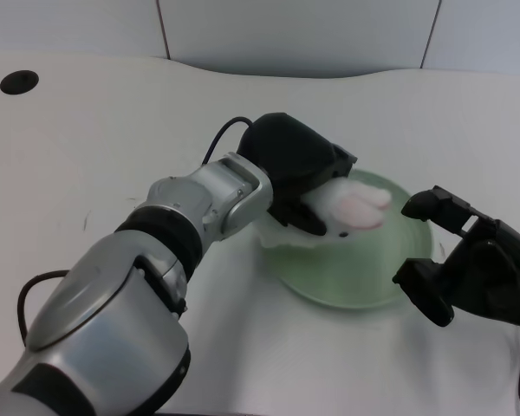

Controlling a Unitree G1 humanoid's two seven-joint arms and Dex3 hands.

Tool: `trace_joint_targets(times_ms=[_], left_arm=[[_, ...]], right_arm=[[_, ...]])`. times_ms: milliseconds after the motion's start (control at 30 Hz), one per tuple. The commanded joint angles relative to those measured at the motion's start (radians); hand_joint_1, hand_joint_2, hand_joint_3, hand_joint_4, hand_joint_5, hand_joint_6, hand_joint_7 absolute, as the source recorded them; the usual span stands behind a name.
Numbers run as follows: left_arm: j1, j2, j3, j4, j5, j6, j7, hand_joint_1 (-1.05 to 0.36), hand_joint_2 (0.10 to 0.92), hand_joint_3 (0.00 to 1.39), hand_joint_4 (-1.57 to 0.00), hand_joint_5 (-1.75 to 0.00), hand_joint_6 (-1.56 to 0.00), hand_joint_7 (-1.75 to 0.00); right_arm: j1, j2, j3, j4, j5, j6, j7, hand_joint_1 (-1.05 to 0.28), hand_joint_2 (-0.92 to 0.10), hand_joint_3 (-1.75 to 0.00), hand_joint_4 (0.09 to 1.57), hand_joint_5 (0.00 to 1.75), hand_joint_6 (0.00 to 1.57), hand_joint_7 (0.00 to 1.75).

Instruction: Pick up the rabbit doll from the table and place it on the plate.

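One white bench [87, 139] carries everything. One green plate [347, 286] sits mid-right, likely the drop target. One left hand [299, 173] hovers over the plate's far-left rim, fingers wrapped around one white-and-pink rabbit doll [357, 208], held above the plate, apparently poised for release. One right hand [468, 260] waits beside the plate.

Bare plate [364, 286] surface between rabbit doll [357, 206] and right hand [468, 260].

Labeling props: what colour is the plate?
Pale translucent green plate; head view shows it best.
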Motion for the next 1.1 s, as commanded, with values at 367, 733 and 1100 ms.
trace_joint_targets(times_ms=[367,733,1100], left_arm=[[0.003,0.010,0.076,0.004,-0.070,0.018,-0.129,-0.91,0.921,0.79,-0.02,-0.02,-0.02,0.00],[-0.012,0.065,0.145,-0.002,-0.129,-0.012,-0.149,-1.05,0.921,0.86,0.00,0.00,0.00,0.00],[-0.030,0.181,0.264,-0.016,-0.240,-0.078,-0.275,-1.05,0.921,0.86,0.00,0.00,0.00,0.00]], right_arm=[[0.014,-0.002,-0.007,-0.007,0.016,0.014,0.011,-0.72,-0.92,-0.16,0.90,1.68,0.83,1.17],[0.012,-0.007,-0.006,-0.008,0.012,0.027,0.004,-0.72,-0.92,-0.18,0.91,1.64,0.84,1.14],[0.008,-0.015,-0.006,0.005,0.009,0.033,0.015,-0.71,-0.92,-0.19,0.85,1.69,0.79,1.19]])
